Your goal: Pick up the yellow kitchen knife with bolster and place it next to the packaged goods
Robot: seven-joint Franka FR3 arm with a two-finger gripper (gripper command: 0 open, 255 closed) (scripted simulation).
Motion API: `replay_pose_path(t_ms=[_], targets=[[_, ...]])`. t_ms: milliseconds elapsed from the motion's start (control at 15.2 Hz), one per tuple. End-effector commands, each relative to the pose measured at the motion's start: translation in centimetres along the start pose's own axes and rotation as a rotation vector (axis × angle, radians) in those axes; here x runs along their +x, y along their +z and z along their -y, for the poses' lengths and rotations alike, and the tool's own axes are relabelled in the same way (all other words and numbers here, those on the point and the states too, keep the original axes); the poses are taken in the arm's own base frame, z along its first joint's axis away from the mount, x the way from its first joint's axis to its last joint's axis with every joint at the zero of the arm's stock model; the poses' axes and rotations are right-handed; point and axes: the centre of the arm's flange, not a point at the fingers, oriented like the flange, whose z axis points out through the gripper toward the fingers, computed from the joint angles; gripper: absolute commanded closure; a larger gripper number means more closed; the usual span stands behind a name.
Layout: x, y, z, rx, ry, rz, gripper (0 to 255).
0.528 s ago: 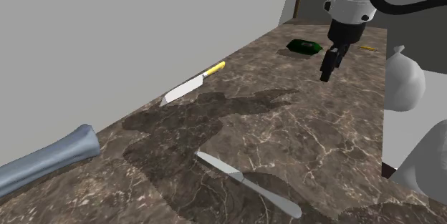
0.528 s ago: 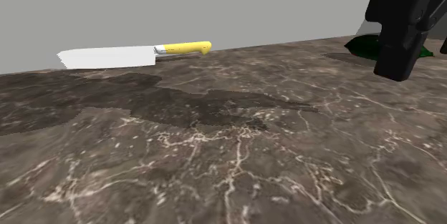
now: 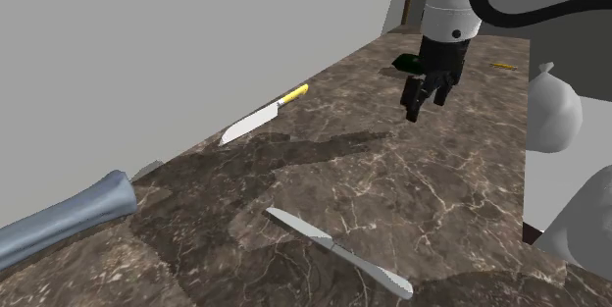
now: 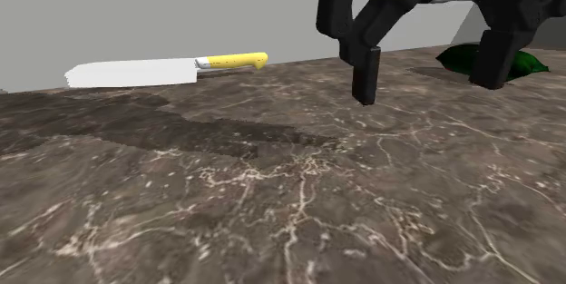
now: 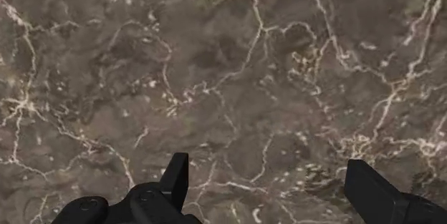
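**Yellow knife flat by the wall — claw spread over bare marble**

The yellow-handled knife (image 3: 263, 115) (image 4: 168, 71) lies flat on the brown marble counter (image 3: 392, 182), just beside the grey wall (image 3: 147, 40), with its length running along it. Farther out from the wall the black gripper (image 3: 418, 105) (image 4: 428, 72) (image 5: 272, 183) hangs above the counter, released — its two fingers stand wide apart over veined stone. A green package (image 3: 402, 62) (image 4: 461, 59) lies near the wall's far end. A grey knife (image 3: 338, 251) lies well away from the wall.

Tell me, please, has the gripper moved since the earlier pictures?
Yes. In the shoulder view the gripper has shifted left, toward the yellow-handled knife.
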Motion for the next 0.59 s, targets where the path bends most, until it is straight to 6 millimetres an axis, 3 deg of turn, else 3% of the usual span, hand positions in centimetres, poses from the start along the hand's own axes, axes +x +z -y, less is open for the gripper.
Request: replay_pose_path(t_ms=[0,528], targets=[[0.5,-0.2,2.5,0.011,0.090,0.010,0],[5.7,-0.4,11.1,0.050,0.421,0.045,0]])
